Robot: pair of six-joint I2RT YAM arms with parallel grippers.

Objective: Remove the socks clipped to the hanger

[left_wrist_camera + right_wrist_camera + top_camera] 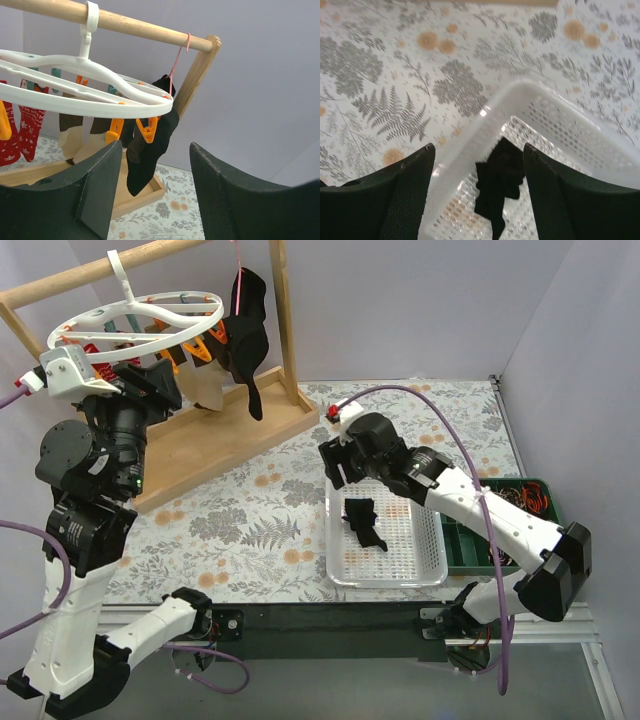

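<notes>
Socks (22, 132) in red, tan and black hang clipped to the white ring hanger (130, 320), which is hooked on the wooden rack's (225, 430) top bar. Right of the rack, a white perforated basket (432, 575) holds one black sock (363, 522). The right end effector (477, 150) hovers over it, parted wide, empty. Further right of the rack sits a green bin (530, 483), its contents half hidden by the arm. Left end effector (154, 147) is spread wide, empty, facing the hanging dark sock (145, 160).
</notes>
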